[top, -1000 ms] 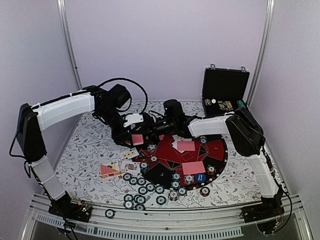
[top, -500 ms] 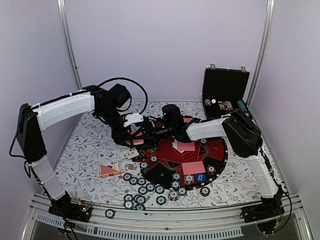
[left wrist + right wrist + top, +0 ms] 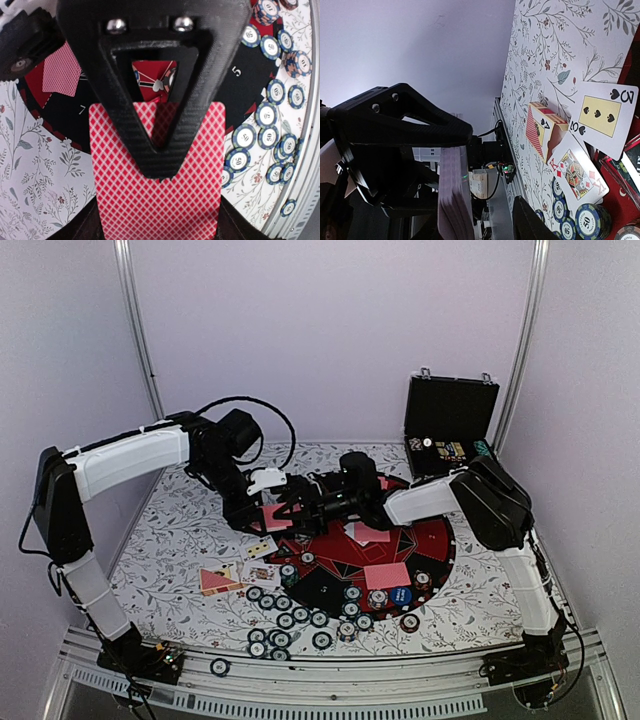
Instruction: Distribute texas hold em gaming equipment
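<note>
Since the left gripper [image 3: 159,172] is clenched on the deck of pink-red-backed cards [image 3: 155,210] above the nine o'clock rim of the mat [image 3: 432,532], the stack seems offered for dealing. The right gripper [image 3: 299,506] reaches in from three o'clock and straddles the deck's edge, probably to peel off one card, though I cannot tell whether it has pinched anything. Chips [image 3: 285,620] lie spread by the mat's seven o'clock edge.

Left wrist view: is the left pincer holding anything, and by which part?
The red-backed card stack, pinched by its long side edges, near one short edge.
</note>
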Motion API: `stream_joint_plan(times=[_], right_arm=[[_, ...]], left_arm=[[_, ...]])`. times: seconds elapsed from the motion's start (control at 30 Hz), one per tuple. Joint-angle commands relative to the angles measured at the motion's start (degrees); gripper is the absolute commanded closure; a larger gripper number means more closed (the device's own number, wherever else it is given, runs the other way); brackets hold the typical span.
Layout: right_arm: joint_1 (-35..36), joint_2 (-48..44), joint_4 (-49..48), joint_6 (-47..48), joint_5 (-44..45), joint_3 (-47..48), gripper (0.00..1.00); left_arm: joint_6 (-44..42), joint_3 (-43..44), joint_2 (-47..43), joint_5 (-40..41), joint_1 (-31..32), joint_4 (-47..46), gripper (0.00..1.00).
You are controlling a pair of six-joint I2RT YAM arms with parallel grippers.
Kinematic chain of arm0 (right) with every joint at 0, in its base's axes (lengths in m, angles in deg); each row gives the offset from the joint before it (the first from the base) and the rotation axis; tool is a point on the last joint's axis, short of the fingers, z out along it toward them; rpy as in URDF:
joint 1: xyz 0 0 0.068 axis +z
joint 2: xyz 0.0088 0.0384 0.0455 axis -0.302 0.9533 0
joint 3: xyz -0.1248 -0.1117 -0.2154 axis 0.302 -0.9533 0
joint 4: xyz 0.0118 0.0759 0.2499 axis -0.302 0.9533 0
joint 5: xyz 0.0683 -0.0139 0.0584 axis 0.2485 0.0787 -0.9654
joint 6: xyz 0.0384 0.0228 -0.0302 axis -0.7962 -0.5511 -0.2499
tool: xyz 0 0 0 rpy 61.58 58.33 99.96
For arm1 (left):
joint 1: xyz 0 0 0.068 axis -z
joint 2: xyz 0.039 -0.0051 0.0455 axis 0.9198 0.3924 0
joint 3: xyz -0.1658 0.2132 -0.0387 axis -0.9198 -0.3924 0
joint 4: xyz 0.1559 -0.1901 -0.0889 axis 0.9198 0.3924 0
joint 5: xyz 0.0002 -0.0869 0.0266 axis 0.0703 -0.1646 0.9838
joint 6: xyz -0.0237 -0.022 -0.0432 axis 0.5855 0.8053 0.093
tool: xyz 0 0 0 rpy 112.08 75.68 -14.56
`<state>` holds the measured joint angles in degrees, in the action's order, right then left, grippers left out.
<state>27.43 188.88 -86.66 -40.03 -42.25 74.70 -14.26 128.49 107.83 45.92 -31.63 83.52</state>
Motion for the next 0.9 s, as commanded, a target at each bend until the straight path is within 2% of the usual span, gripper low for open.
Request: stream_joint_plan(times=[0.0, 0.07, 0.17, 0.2, 0.63, 0.87], right_arm=[[-0.8, -1.4, 1.6, -0.3, 0.9, -1.5, 0.60], [-1.0, -1.7, 1.7, 0.0, 0.8, -2.3, 0.64], [-1.5, -2.5, 1.7, 0.4, 0.9, -3.8, 0.78], [-1.6, -2.8, 1.8, 0.5, 0.9, -4.1, 0.80], [-2.5, -5.3, 11.1, 7.4, 1.4, -3.7, 0.81], [-2.8, -6.7, 13.1, 9.3, 1.4, -3.9, 0.95]], left_arm=[[-0.4, 0.7, -2.5, -1.1, -0.6, -0.1, 0.52], [-0.4, 0.7, -2.5, -0.8, -0.6, 0.0, 0.52], [-0.5, 0.3, -2.5, -0.5, -0.6, 0.0, 0.52], [-0.6, 0.0, -2.5, -0.2, -0.6, -0.1, 0.52], [-0.5, -0.3, -2.2, -0.1, -0.6, -0.3, 0.52], [-0.5, -0.2, -1.9, -0.1, -0.6, -0.3, 0.52]])
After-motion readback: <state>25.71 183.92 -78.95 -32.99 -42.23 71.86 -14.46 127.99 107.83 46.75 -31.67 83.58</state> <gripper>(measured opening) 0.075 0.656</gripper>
